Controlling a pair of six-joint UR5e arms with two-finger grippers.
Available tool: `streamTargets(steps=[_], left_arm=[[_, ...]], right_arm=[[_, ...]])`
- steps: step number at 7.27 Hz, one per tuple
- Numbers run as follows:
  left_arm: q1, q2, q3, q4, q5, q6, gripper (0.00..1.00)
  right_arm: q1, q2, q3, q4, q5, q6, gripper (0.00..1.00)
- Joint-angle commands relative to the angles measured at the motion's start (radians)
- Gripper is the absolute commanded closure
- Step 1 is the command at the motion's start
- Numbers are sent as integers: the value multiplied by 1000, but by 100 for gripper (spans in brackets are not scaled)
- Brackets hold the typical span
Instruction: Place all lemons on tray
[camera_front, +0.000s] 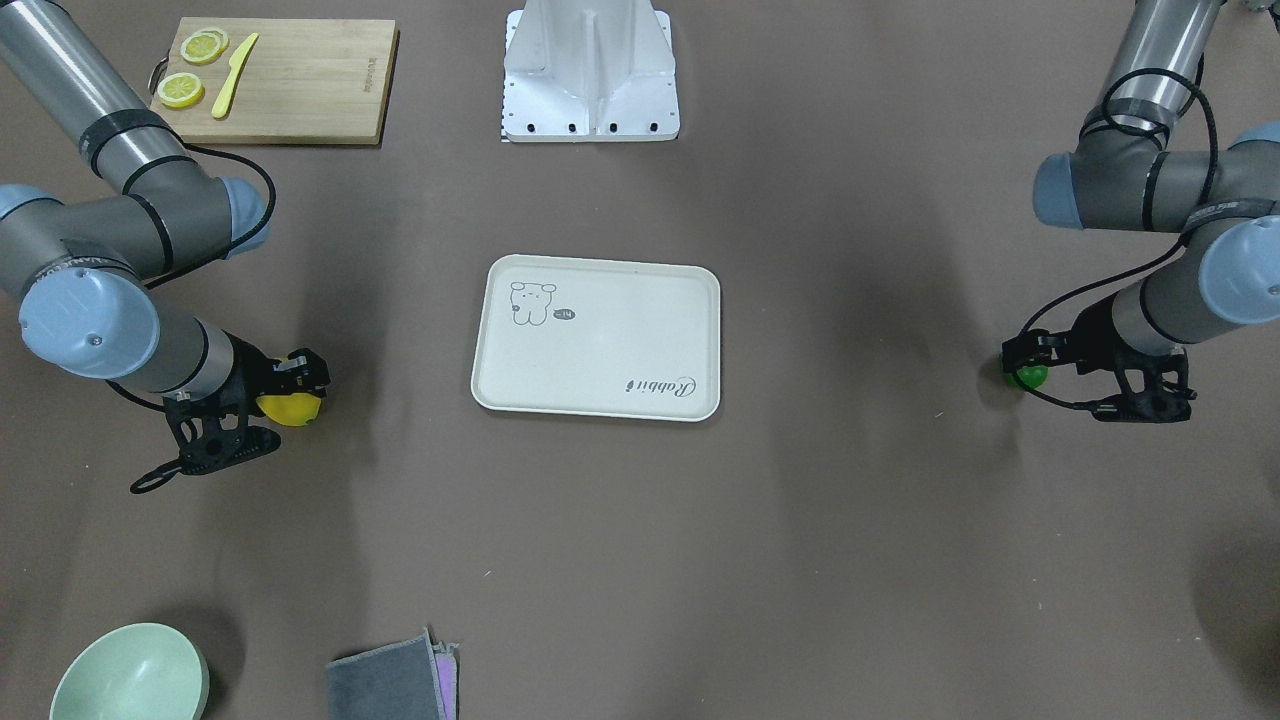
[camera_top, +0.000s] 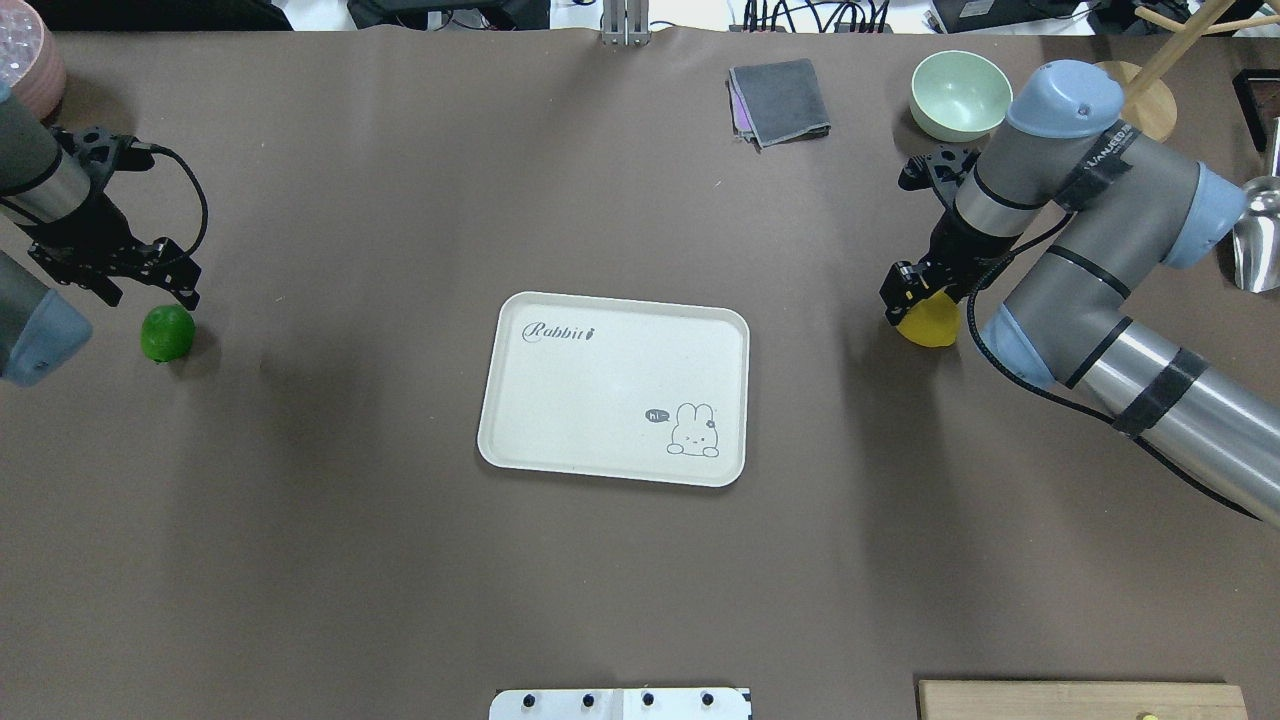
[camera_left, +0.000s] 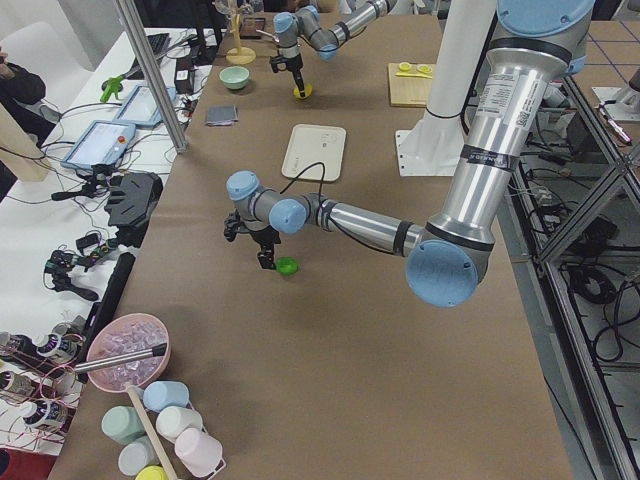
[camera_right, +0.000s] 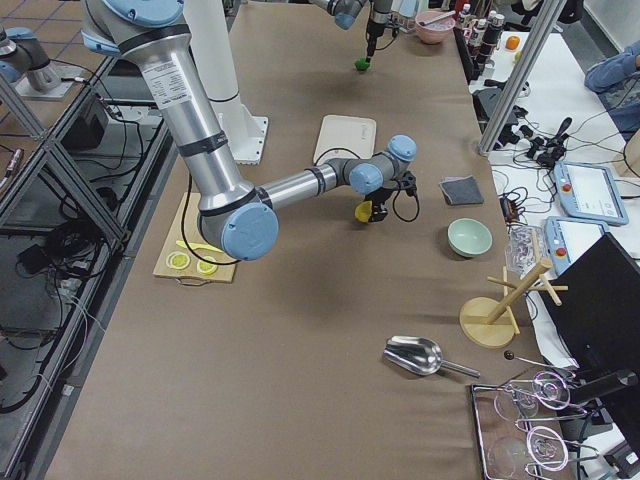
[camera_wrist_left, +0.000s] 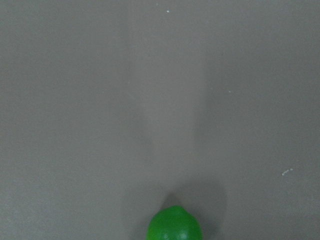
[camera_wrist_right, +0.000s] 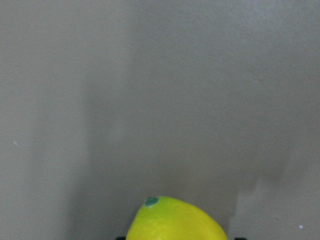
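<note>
The cream-white tray (camera_front: 600, 350) (camera_top: 610, 400) lies empty at the table's middle. The bright yellow lemon (camera_front: 290, 408) (camera_top: 930, 325) sits on the table to the tray's right in the overhead view. My right gripper (camera_front: 300, 378) (camera_top: 912, 292) is down over it, fingers tight against its sides; the lemon fills the bottom of the right wrist view (camera_wrist_right: 175, 220). The green lemon (camera_front: 1028, 376) (camera_top: 167, 333) lies far to the tray's left. My left gripper (camera_front: 1018, 352) (camera_top: 150, 285) hovers just above it, open and empty; the fruit shows low in the left wrist view (camera_wrist_left: 174, 224).
A wooden cutting board (camera_front: 300, 80) with lemon slices and a yellow knife lies near the robot's base (camera_front: 590, 80). A pale green bowl (camera_top: 960, 95) and a folded grey cloth (camera_top: 780, 100) sit at the far edge. A metal scoop (camera_top: 1258, 235) is behind the right arm.
</note>
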Motion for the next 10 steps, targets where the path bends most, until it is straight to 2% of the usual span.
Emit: streamTargets(steps=[1,3,5,6,7,8,9,10], left_arm=[[32,-1,19,0,-3,0,2],[32,2,30,0,-4,3,2],[32,2,39,1,-6,3,3],[33,2,49,1,-6,3,18],[33,1,58,1,-11,11,62],[33,2,62,0,-11,16,100],[32,-7,53,12,-12,14,100],[17,-5,20,42,-76,14,100]], right_arm=[[-1,88,20,1,0,0,77],[-47,184,4,-2,-1,0,77],[-105,231,3,15,-6,-5,75],[-140,241,3,32,-7,-13,75],[-185,240,-7,70,-13,-19,75],[-214,249,-30,102,-24,-20,75],[-236,254,-41,108,-41,-20,74],[-250,251,-41,110,-53,-20,72]])
